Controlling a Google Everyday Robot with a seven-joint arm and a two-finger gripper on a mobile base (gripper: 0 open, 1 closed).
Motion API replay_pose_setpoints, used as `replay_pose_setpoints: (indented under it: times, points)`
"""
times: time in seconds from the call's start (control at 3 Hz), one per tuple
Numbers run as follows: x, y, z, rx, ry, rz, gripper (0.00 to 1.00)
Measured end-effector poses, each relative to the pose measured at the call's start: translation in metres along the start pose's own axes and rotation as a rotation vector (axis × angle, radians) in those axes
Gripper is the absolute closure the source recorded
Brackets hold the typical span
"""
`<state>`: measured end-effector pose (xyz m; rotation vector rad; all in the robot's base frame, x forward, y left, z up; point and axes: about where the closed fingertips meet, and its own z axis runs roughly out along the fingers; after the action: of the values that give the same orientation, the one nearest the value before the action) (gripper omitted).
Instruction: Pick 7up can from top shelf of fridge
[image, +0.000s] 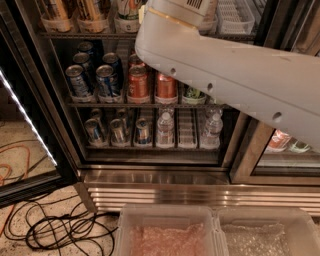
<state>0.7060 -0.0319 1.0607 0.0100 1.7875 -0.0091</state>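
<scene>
7up can (128, 9) stands on the top shelf (85, 35) of the fridge (155, 176), just beside the white arm (240, 75) slanting up across the racks, whose claw is out of sight past the upper edge, so I cannot tell its grip.

Probably a shop or office pantry: a glass-door fridge (160, 177) stocked with drink cans (138, 83).
</scene>
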Motion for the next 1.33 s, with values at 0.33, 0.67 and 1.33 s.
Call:
replay_pose_setpoints:
  times: [0.33, 0.67, 1.33]
  points:
    - [-0.005, 0.006, 0.006, -0.018, -0.010, 0.005, 0.34]
    - [-0.010, 0.010, 0.009, -0.034, -0.025, 0.006, 0.35]
    - [-0.016, 0.014, 0.017, -0.042, -0.051, -0.006, 0.35]
